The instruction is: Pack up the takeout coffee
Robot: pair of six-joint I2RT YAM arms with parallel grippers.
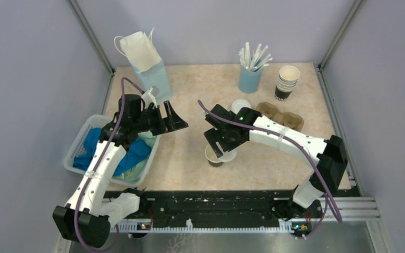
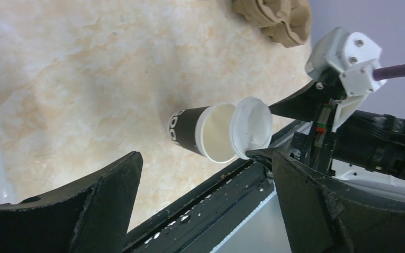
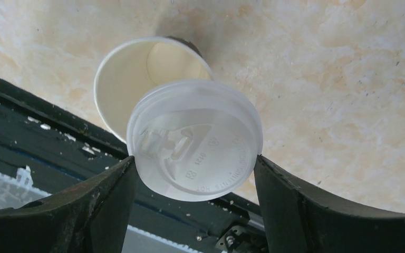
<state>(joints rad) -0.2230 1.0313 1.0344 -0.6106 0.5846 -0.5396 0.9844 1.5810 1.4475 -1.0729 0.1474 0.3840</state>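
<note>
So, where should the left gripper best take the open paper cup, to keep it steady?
Probably low on the dark wall of the paper cup, coming from the robot's left. The cup stands upright, and the right gripper holds the lid at its mouth, so the top and the right side are taken.

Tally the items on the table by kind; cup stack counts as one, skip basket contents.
Lids: 2, the held lid in the right tool and the loose lid
Single cups: 1, the open cup
Cup stacks: 1, the cup stack
Bags: 1, the paper bag
Carriers: 1, the cardboard carrier
Holders: 1, the straw holder
Baskets: 1, the basket
Total: 8
</note>
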